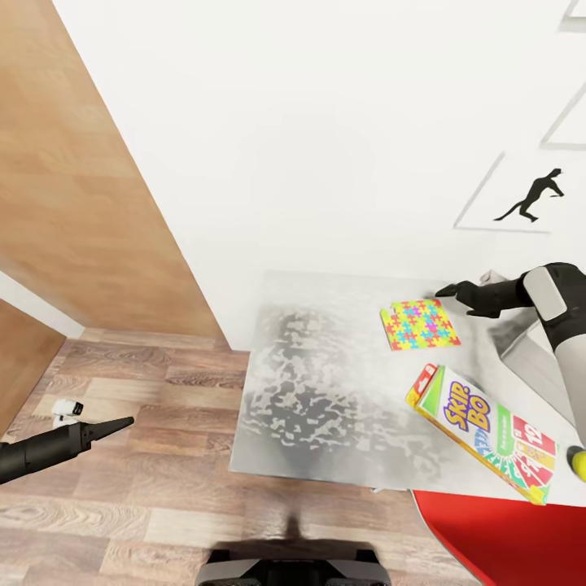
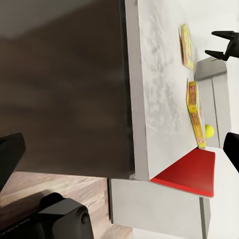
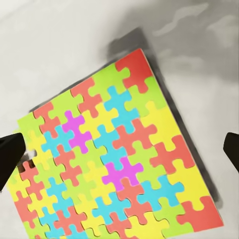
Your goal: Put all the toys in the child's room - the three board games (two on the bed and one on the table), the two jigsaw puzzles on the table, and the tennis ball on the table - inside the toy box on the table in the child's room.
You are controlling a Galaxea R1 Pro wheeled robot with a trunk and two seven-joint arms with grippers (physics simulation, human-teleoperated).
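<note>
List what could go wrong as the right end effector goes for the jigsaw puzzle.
1. The jigsaw puzzle lies thin and flat on the table; the open right end effector may scrape the top or slide it instead of gripping.
2. The Skip-Bo board game lies close by; a pushed puzzle could knock it.
3. The tennis ball could roll if the game is bumped.

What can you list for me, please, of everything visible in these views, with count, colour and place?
Jigsaw puzzle: one, multicoloured, flat on the table's far side.
Board game: one, green-edged with big lettering, on the table nearer the robot.
Tennis ball: one, yellow-green, beside the board game.
Toy box: one, light grey, at the table's right.
Table: one, pale grey.
Red panel: one, at the table's near right corner.
Silhouette picture: one, black figure, on the wall.
Right gripper: open, above the puzzle.
Left gripper: over the wood floor.
</note>
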